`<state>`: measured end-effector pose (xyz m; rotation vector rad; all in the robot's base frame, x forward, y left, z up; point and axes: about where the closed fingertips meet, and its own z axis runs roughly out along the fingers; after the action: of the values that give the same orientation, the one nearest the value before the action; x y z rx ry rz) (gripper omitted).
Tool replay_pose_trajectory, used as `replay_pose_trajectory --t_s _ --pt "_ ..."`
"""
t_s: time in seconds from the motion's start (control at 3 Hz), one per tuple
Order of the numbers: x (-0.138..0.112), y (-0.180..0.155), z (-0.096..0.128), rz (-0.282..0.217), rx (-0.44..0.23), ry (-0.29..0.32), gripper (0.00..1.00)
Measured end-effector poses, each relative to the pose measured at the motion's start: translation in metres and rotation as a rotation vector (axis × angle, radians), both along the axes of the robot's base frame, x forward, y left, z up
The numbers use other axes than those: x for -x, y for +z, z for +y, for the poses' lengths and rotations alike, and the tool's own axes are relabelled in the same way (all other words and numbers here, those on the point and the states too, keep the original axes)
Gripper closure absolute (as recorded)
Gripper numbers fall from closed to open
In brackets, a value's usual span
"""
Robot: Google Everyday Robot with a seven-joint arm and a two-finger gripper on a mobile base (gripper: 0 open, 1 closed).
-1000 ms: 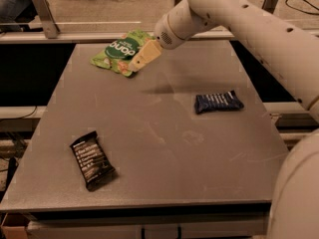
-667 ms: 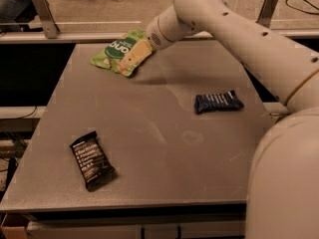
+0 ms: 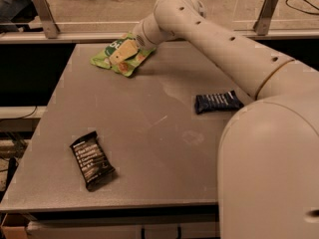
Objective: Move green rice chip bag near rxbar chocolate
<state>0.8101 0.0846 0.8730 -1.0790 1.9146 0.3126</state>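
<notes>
The green rice chip bag (image 3: 103, 59) lies crinkled at the far left corner of the grey table (image 3: 159, 153). My gripper (image 3: 122, 52) reaches down from the right and sits over the middle of the bag, covering part of its logo. The rxbar chocolate (image 3: 92, 159), a flat black wrapper with rows of white text, lies near the front left of the table, far from the bag and the gripper.
A dark blue bar wrapper (image 3: 218, 102) lies at the right side of the table, next to my arm. My large white arm (image 3: 224, 49) crosses the upper right. A rail with metal posts (image 3: 44, 15) runs behind the table's far edge.
My arm has swung left and the gripper has moved further over the green bag. The bag, the black bar and the blue bar have stayed in place.
</notes>
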Motion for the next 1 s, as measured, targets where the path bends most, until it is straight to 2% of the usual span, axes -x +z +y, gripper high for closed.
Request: replay_pose_trajectory --t_s 0.33,1.0 --pt "-0.006 -0.009 0.02 0.009 -0.012 0.009 0.16" --pt "-0.005 -0.022 0.023 0.024 -0.003 0.014 0.63"
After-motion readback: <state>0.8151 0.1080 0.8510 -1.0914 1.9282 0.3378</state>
